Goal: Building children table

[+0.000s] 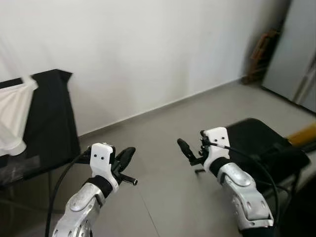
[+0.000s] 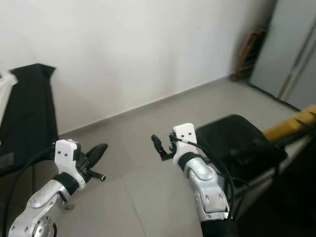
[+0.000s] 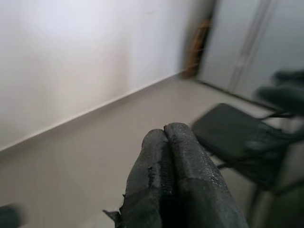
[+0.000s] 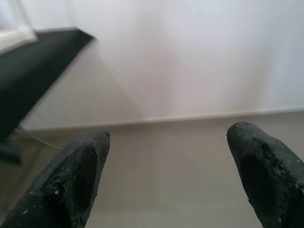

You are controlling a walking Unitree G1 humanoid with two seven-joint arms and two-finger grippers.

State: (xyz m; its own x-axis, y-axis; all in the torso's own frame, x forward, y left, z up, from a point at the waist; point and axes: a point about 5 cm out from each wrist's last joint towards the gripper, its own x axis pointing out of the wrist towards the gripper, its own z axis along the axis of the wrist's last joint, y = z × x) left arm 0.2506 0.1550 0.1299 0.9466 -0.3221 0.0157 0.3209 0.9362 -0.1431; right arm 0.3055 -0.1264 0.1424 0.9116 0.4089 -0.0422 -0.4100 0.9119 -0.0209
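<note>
Both arms are raised in front of me over a bare grey floor point(image 1: 163, 128). My left gripper point(image 1: 126, 156) is held low on the left, its two black fingers point(image 3: 180, 142) pressed together with nothing between them. My right gripper point(image 1: 193, 148) is at the same height on the right, open and empty, and its two fingers point(image 4: 80, 166) stand wide apart and point at the white wall. A yellowish wooden bar point(image 1: 302, 133) pokes in at the right edge.
A black seat point(image 1: 256, 136) stands just right of my right arm. A black-draped table point(image 1: 49, 118) with a white sheet point(image 1: 15, 113) on it stands against the wall point(image 1: 148, 49) at the left. A grey door point(image 1: 291, 44) and some brown items point(image 1: 259, 54) are at the far right.
</note>
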